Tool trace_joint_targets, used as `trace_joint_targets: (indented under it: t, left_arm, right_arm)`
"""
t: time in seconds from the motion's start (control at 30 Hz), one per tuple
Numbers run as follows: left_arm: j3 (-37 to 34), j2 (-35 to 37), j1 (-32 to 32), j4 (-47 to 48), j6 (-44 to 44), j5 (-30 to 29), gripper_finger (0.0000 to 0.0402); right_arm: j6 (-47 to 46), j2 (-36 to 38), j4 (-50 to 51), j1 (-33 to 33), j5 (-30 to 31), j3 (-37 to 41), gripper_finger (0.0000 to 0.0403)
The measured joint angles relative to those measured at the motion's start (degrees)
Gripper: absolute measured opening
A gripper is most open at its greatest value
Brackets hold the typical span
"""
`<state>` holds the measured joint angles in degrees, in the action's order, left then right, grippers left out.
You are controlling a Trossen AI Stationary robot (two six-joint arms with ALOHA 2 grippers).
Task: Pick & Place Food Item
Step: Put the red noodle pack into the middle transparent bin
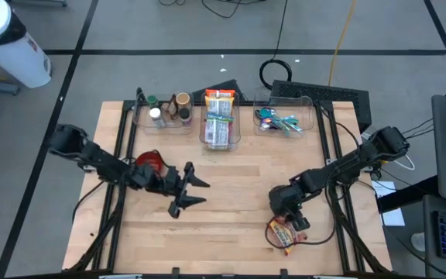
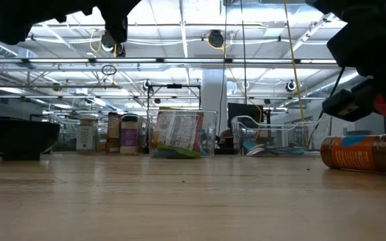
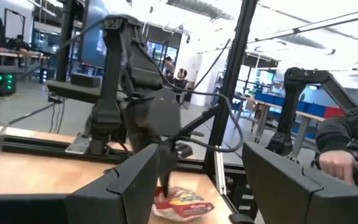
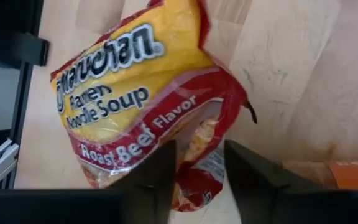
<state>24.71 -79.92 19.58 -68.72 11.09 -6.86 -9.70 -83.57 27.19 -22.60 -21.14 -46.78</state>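
Note:
A yellow and red ramen soup packet [image 4: 123, 93] lies near the table's front right [image 1: 279, 235]. My right gripper [image 4: 201, 168] stands over it [image 1: 291, 223], slanting down, its fingers closing on the packet's red end. An orange can [image 2: 357, 152] lies on its side next to the packet. My left gripper [image 1: 196, 192] hovers open and holds nothing left of the table's middle. It points toward the right arm, and its wrist view shows the packet [image 3: 182, 205] under the right gripper [image 3: 165, 180]. My right gripper is closing its two fingers around the packet's red end [image 4: 197, 155], slanting down from above. The wrapper is crumpled where it passes between them. The yellow part of the packet [image 4: 114, 68] stretches away from the fingers over the wood.
Three clear bins stand along the far edge: jars [image 1: 165, 115], snack packs [image 1: 221, 120], blue and green items [image 1: 285, 118]. A red bowl [image 1: 152, 163] sits by the left arm. A person's hand [image 3: 337, 163] shows beyond the table's right side.

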Motion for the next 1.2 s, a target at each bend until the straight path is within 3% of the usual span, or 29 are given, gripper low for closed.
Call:
trace_joint_targets:
  t: [0.17,0.23,0.37,0.5,0.73,0.9,1.07,1.2]
  left_arm:
    - [6.00,-5.82,2.19,0.11,-1.04,-1.05,0.0239]
    - [8.97,-8.15,2.49,1.18,-2.37,-0.84,0.0239]
    - [14.63,-11.85,2.67,5.35,-3.49,-0.82,0.0239]
    - [20.14,-13.94,1.99,15.15,-3.87,-1.50,0.0239]
    - [33.64,-13.95,1.80,45.78,-7.61,-12.04,0.0239]
    - [44.42,-14.24,-0.40,67.68,-2.46,-12.69,0.0239]
    - [50.06,-14.21,-2.78,74.88,0.58,-12.58,0.0239]
    - [51.60,-14.25,-5.48,77.15,1.60,-7.30,0.0239]
  right_arm:
    - [-0.96,0.38,-0.93,-0.02,0.13,0.17,0.0029]
    - [-1.74,0.71,-2.30,-0.02,0.17,0.17,0.0009]
    - [-3.32,2.16,-5.07,0.01,0.82,0.17,0.0007]
    - [-2.79,4.34,-6.22,0.13,8.62,-0.16,0.0002]
    - [-0.34,8.76,-5.80,3.77,15.10,-2.16,0.0001]
    - [3.39,11.24,-6.42,7.20,21.09,-3.28,0.0000]
    - [6.58,11.65,-10.62,10.08,25.68,-3.33,0.0000]
    - [6.54,11.65,-16.16,11.75,26.10,-3.33,0.0000]
